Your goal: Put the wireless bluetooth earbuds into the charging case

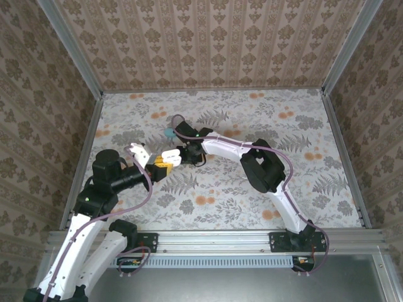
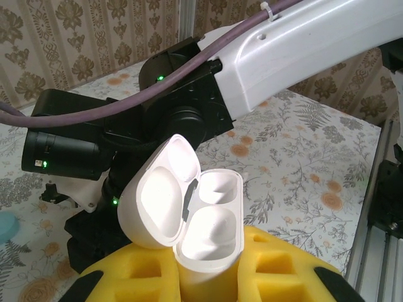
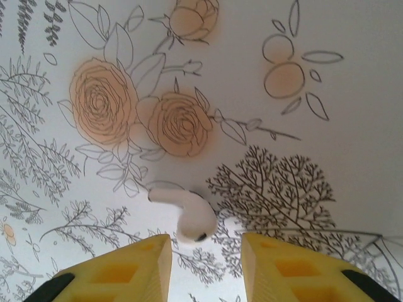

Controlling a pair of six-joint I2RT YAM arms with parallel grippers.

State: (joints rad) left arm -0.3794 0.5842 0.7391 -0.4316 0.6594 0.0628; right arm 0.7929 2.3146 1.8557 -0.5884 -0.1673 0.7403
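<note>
L jaws tight on open case (image 2: 211, 236); R jaws apart over white bud (image 3: 187, 212).

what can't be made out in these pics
- Left wrist view: the wells of the case are white on white, so whether anything sits inside is unclear. Its base is hidden between the pads of the left gripper.
- Top view: the teal thing is too small to identify and sits partly behind the right arm.
- Right wrist view: the fingers of the right gripper are cut off by the bottom edge.
</note>
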